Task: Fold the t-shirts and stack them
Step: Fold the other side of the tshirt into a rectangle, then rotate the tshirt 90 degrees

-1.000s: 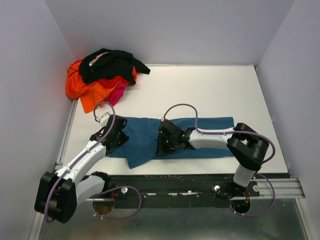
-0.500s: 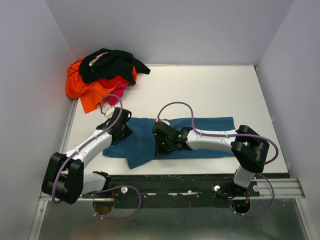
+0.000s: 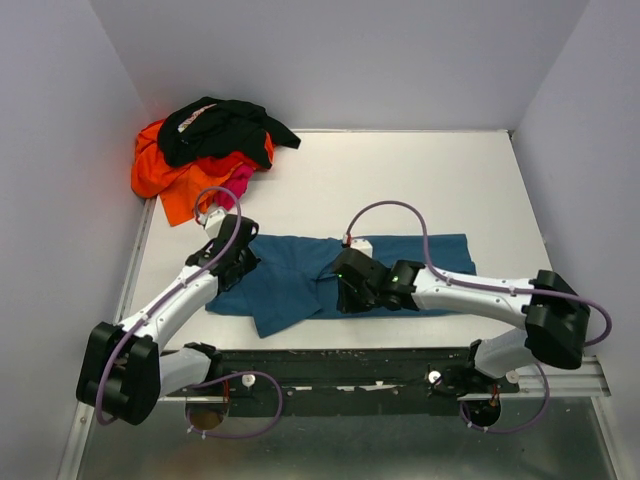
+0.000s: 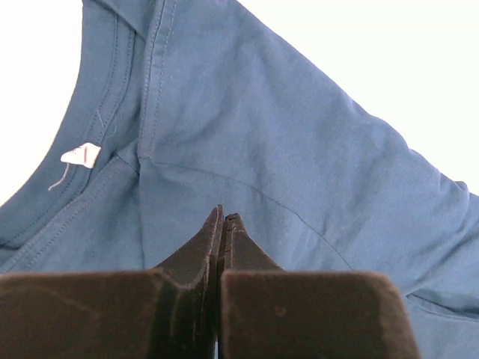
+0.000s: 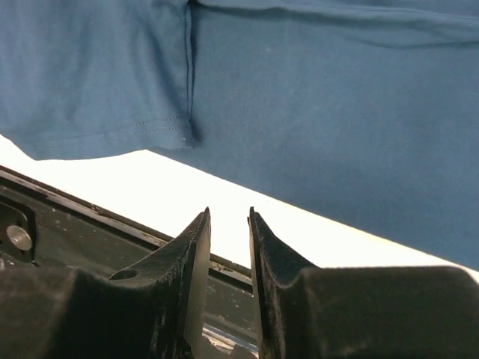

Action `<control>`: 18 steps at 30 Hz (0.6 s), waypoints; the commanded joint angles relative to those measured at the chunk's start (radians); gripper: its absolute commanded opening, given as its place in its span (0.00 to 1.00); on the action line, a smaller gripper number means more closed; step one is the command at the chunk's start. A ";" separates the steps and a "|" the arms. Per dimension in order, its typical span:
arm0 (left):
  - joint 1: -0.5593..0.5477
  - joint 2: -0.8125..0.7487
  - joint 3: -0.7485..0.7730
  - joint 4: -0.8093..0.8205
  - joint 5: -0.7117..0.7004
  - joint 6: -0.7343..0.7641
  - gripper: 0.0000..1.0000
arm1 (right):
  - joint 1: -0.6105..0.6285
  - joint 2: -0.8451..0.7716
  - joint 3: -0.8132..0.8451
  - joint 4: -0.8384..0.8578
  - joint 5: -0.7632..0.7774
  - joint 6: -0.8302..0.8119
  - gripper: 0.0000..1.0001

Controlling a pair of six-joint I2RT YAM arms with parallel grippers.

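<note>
Jaws of the left end effector (image 4: pixel 224 218) are clenched, tips on the teal-blue short-sleeved cloth t-shirt (image 4: pixel 284 142) by its collar (image 4: pixel 112 97); any pinch is unclear. The right end effector (image 5: pixel 228 215), slightly parted and empty, hovers at the near edge. Folding seems under way: next, secure both edges. That shirt lies partly folded on the white worktop (image 3: pixel 420 180); black, orange and magenta shirts (image 3: pixel 205 150) heap far-left, between pale walls (image 3: pixel 350 60).

we look down from above and behind the arm bases, far enough to hold the whole table (image 3: pixel 420 180) and both arms. the left wrist camera peers past the left gripper (image 4: pixel 223 217), close over the teal-blue t-shirt (image 4: pixel 284 149) at its collar (image 4: pixel 97 112); the right wrist camera, past the right gripper (image 5: pixel 228 213), faces the shirt's near edge and the table's. all three views share that shirt.
</note>
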 commanded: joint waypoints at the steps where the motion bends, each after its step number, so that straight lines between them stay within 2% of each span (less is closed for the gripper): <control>1: 0.013 -0.044 -0.014 0.015 -0.032 0.030 0.00 | -0.022 -0.095 -0.047 -0.116 0.137 0.020 0.29; 3: 0.013 -0.042 -0.023 0.050 0.004 0.052 0.00 | -0.035 -0.131 -0.062 -0.163 0.177 0.029 0.14; 4: 0.013 -0.039 -0.031 0.064 0.017 0.048 0.00 | -0.051 -0.149 -0.073 -0.186 0.194 0.035 0.02; 12: 0.013 0.063 -0.045 0.079 0.009 -0.055 0.00 | -0.245 -0.318 -0.253 -0.236 0.170 0.040 0.01; 18: 0.013 0.211 0.001 0.105 0.008 -0.101 0.00 | -0.278 -0.238 -0.280 -0.229 0.179 0.097 0.01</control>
